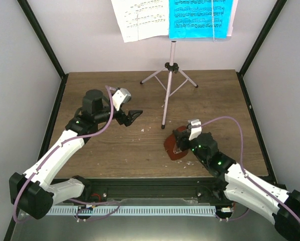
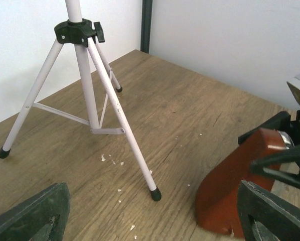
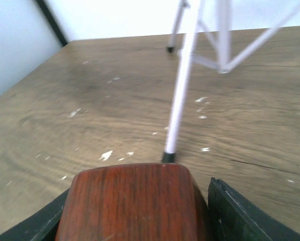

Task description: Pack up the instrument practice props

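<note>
The pale pink tripod music stand [image 1: 169, 80] stands at the back middle of the table. A white sheet [image 1: 140, 17] and a cyan sheet [image 1: 200, 17] rest on its desk, which they mostly hide. The brown metronome [image 1: 172, 149] leans tilted on the table just in front of the stand's near foot [image 2: 155, 193]. My right gripper [image 1: 181, 140] is shut on the metronome [image 3: 132, 201], one finger on each side. My left gripper [image 1: 132, 116] is open and empty, left of the stand's near leg, pointing towards it.
White crumbs [image 2: 104, 157] are scattered on the wooden table [image 1: 115, 145] round the stand's feet. White walls and black frame posts [image 1: 254, 45] close in the left, right and back. A black rail [image 1: 155, 191] runs along the near edge.
</note>
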